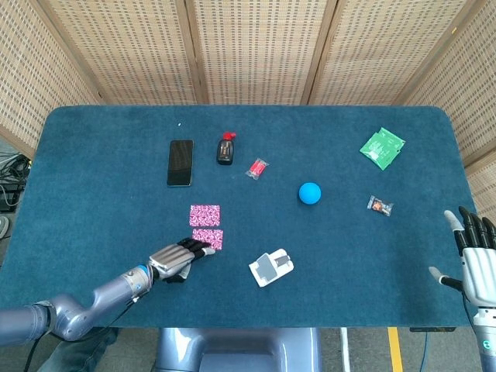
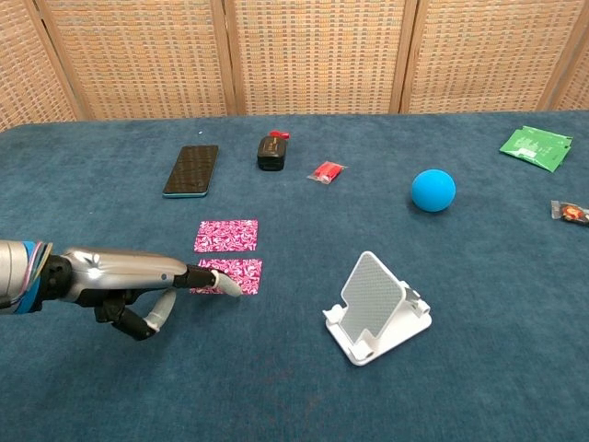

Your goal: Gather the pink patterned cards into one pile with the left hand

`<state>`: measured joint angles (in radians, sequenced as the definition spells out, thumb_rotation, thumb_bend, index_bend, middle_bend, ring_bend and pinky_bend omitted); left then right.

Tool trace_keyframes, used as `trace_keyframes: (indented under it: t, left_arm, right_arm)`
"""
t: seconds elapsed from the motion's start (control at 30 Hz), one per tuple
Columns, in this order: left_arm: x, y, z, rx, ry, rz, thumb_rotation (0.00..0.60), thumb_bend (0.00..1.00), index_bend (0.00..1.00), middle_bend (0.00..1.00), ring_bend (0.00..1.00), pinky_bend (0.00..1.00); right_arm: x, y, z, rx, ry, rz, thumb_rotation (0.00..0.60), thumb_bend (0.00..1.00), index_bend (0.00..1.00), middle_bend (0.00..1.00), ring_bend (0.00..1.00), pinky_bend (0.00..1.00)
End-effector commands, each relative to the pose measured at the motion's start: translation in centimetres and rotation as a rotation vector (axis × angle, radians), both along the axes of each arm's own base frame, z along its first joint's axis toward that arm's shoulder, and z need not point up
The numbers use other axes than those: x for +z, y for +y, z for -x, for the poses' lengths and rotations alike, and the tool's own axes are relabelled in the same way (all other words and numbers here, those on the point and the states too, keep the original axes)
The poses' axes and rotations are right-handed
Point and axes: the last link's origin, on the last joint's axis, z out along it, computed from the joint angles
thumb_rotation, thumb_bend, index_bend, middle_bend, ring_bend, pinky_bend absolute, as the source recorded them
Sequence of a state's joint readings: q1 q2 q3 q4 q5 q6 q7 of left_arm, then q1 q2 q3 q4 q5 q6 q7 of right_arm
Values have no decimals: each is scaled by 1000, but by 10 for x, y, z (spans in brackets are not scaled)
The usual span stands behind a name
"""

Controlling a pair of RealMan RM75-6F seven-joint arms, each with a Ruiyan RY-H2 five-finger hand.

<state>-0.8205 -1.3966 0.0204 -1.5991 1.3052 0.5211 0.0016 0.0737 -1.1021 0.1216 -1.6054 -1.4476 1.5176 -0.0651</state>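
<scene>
Two pink patterned cards lie apart on the blue table, left of centre. The farther card (image 1: 204, 215) (image 2: 226, 235) lies alone. The nearer card (image 1: 208, 239) (image 2: 237, 274) sits just in front of it, with a narrow strip of cloth between them. My left hand (image 1: 177, 258) (image 2: 138, 285) reaches in low from the near left, and an outstretched fingertip (image 2: 225, 284) presses on the nearer card's left part while the other fingers stretch out beside it, with only the thumb underneath. It grips nothing. My right hand (image 1: 477, 256) hovers at the table's near right edge, fingers spread and empty.
A white phone stand (image 1: 271, 267) (image 2: 377, 308) sits to the right of the cards. Farther back lie a black phone (image 1: 180, 162) (image 2: 192, 169), a small dark bottle (image 1: 225, 149), a red sweet (image 1: 257, 167), a blue ball (image 1: 310, 193), a green packet (image 1: 383, 147) and a wrapped sweet (image 1: 380, 205).
</scene>
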Motion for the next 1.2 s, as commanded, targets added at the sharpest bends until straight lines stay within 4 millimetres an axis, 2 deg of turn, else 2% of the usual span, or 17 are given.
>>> trace_keyframes:
  t: [0.03, 0.13, 0.27, 0.4, 0.57, 0.7, 0.93, 1.2]
  left_arm:
    - [5, -8, 3, -8, 9, 23, 600, 1000, 0, 0, 0, 0]
    - [14, -10, 0, -22, -14, 4, 600, 1000, 0, 0, 0, 0]
    - [26, 2, -10, -34, -102, -99, 600, 1000, 0, 0, 0, 0]
    - [32, 31, -24, 5, -185, -178, 600, 1000, 0, 0, 0, 0]
    - [18, 54, -33, 81, -190, -155, 600, 1000, 0, 0, 0, 0]
    - [2, 65, -34, 107, -156, -142, 600, 1000, 0, 0, 0, 0]
    - [-15, 67, -25, 142, -112, -128, 600, 1000, 0, 0, 0, 0]
    - [-13, 64, -13, 153, -77, -131, 600, 1000, 0, 0, 0, 0]
  right_arm:
    - [0, 0, 0, 0, -1, 0, 600, 0, 0, 0, 0, 0]
    - [1, 1, -1, 1, -1, 2, 600, 0, 0, 0, 0, 0]
    - [1, 1, -1, 4, -2, 3, 600, 0, 0, 0, 0, 0]
    - [-1, 1, -3, 10, 0, 0, 600, 0, 0, 0, 0, 0]
    - [-3, 1, -4, 11, 1, -12, 600, 0, 0, 0, 0, 0]
    - [-4, 1, -4, 10, 3, -14, 600, 0, 0, 0, 0, 0]
    - [0, 1, -1, 6, -5, -5, 600, 0, 0, 0, 0, 0]
    - [1, 2, -2, 7, -9, -3, 600, 0, 0, 0, 0, 0]
